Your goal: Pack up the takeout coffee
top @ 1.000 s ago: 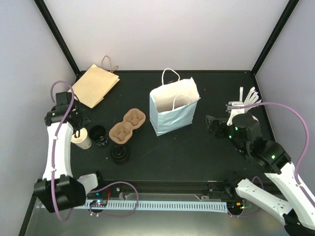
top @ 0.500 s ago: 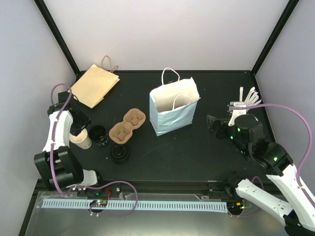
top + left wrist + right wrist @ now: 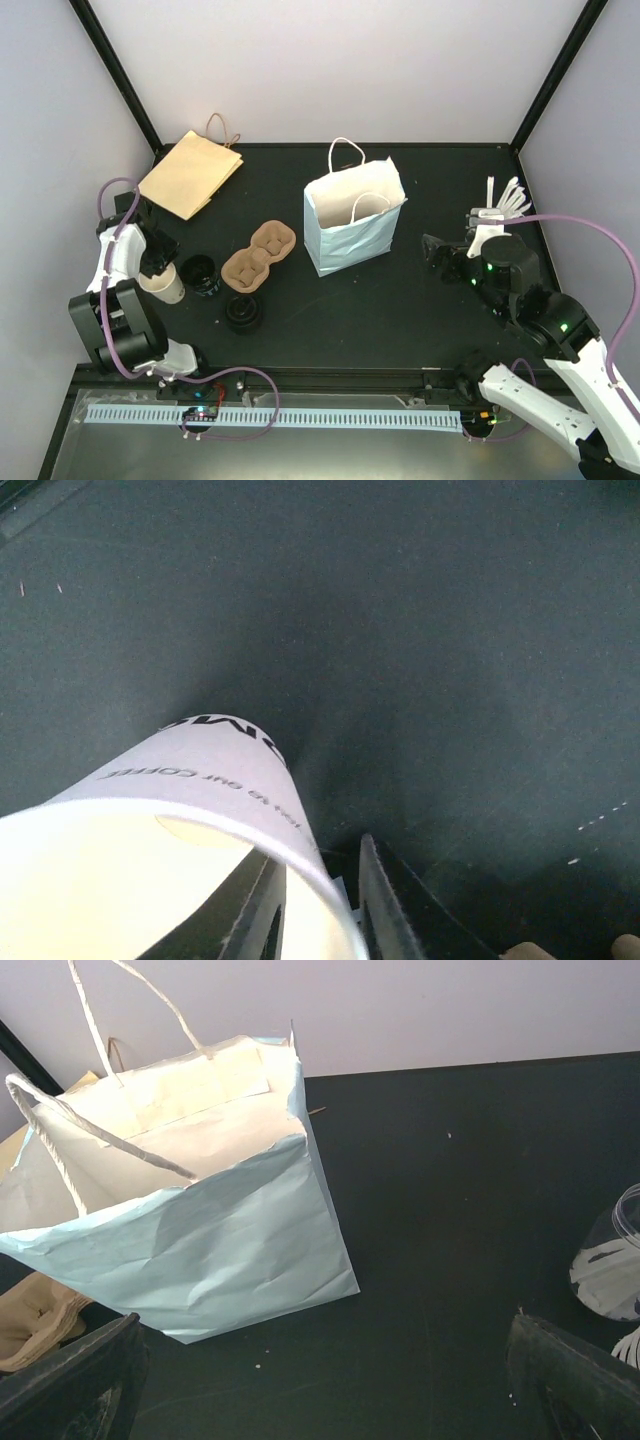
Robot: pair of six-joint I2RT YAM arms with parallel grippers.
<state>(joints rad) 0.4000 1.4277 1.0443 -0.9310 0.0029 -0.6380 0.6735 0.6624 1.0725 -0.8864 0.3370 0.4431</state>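
Observation:
A lidless white paper cup point(image 3: 168, 285) point(image 3: 200, 780) stands at the table's left, printed with small black lettering. My left gripper point(image 3: 155, 262) point(image 3: 315, 900) straddles its rim, one finger inside the cup and one outside. The jaws are narrow, and whether they pinch the wall does not show. A takeout coffee with a black lid is out of view. My right gripper point(image 3: 435, 255) point(image 3: 320, 1390) hovers wide open and empty, right of the light blue paper bag point(image 3: 350, 225) point(image 3: 200, 1220), which stands upright with its mouth open.
A brown pulp cup carrier point(image 3: 258, 256) point(image 3: 30, 1320) lies left of the blue bag. A pile of black lids point(image 3: 243, 312) and another black round piece point(image 3: 200, 275) sit near the cup. A flat brown bag point(image 3: 190, 175) lies back left. White cutlery point(image 3: 505, 195) lies far right.
The left arm has drawn toward the table's near-left side and lowered onto the white cup, and its jaws have narrowed around the rim. The right arm has barely moved.

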